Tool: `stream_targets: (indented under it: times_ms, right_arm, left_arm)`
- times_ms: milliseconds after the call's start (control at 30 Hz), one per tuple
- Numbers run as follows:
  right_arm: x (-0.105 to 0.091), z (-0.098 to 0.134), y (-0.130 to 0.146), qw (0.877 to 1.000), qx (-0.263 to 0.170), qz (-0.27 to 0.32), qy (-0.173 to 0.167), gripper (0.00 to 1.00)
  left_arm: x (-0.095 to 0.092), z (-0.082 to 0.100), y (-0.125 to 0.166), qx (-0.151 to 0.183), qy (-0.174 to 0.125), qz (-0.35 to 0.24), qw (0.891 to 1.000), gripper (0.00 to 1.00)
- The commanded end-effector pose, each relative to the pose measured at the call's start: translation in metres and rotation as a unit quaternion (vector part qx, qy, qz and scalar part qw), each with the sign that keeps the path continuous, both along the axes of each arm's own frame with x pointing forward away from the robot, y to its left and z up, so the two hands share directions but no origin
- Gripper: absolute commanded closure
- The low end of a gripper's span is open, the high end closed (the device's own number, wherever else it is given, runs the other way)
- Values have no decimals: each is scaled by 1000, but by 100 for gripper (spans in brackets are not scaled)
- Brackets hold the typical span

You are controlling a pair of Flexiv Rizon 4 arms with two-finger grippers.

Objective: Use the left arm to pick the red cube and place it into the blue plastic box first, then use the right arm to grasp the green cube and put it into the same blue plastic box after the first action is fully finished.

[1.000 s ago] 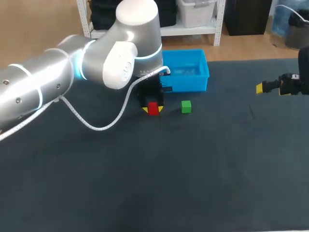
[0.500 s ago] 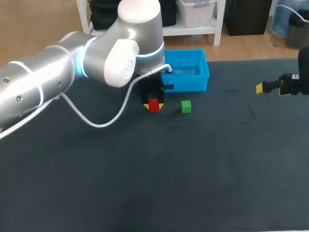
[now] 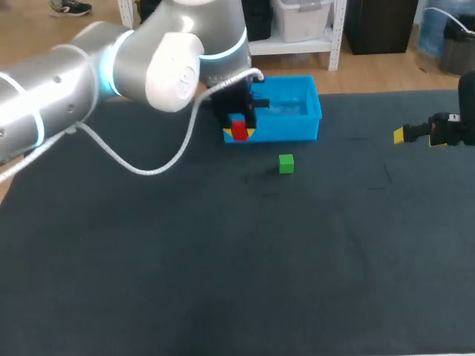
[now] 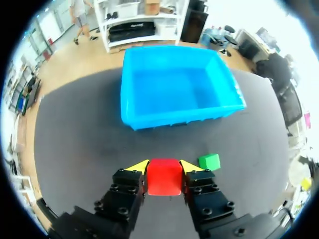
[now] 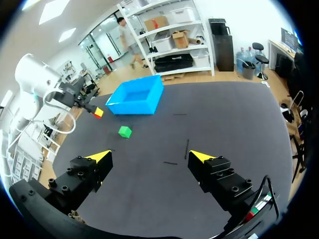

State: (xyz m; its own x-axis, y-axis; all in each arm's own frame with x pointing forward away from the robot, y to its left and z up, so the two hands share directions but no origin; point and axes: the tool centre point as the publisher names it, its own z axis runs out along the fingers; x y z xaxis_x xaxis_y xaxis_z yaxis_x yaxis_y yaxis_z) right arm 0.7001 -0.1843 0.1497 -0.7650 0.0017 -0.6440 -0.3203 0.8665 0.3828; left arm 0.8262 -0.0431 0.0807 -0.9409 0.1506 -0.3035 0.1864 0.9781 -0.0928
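My left gripper (image 3: 239, 132) is shut on the red cube (image 3: 239, 130), held in the air just in front of the blue plastic box (image 3: 300, 127). In the left wrist view the red cube (image 4: 164, 176) sits clamped between the yellow fingertips of my left gripper (image 4: 164, 167), with the blue plastic box (image 4: 134, 117) ahead and below, nothing inside it. The green cube (image 3: 286, 164) rests on the dark mat in front of the box, and it shows beside the gripper as green cube (image 4: 210, 161). My right gripper (image 3: 398, 135) stays far right, open and holding nothing; its own view shows right gripper (image 5: 149, 156), green cube (image 5: 124, 131) and box (image 5: 148, 106).
The dark mat (image 3: 237, 259) covers the whole table. A white cable (image 3: 148, 169) hangs from my left arm over the mat at the left of the box.
My left arm has lifted the red cube off the mat and carried it back toward the blue box's front wall. The green cube and right arm have not moved.
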Motion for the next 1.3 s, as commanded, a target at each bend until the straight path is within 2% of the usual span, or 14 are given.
stream_targets:
  times_ms: [33, 100, 233, 300, 467, 733, 900, 1000, 1300]
  right_arm:
    - [0, 0, 0, 1000, 0, 0, 0, 0]
    - [0, 0, 0, 1000, 0, 0, 0, 0]
    - [0, 0, 0, 1000, 0, 0, 0, 0]
    - [0, 0, 0, 1000, 0, 0, 0, 0]
    - [0, 0, 0, 1000, 0, 0, 0, 0]
    - [0, 0, 0, 1000, 0, 0, 0, 0]
    - [0, 0, 0, 1000, 0, 0, 0, 0]
    - [0, 0, 0, 1000, 0, 0, 0, 0]
    - [0, 0, 0, 1000, 0, 0, 0, 0]
  left_arm:
    - [-20, 18, 22, -25, -38, -33, 998, 100]
    - [-23, 22, 25, -39, -48, -54, 997, 100]
    - [-30, 25, 35, -41, -66, -72, 994, 100]
    - [-33, 25, 41, -61, -70, -72, 993, 100]
    - [-39, 23, 50, -59, -71, -76, 993, 100]
    - [-42, 28, 51, -74, -93, -105, 987, 100]
    - [-39, 32, 48, -78, -94, -112, 986, 100]
    - [-33, 33, 47, -76, -88, -114, 987, 100]
    - [-15, 41, 42, -86, -96, -136, 982, 100]
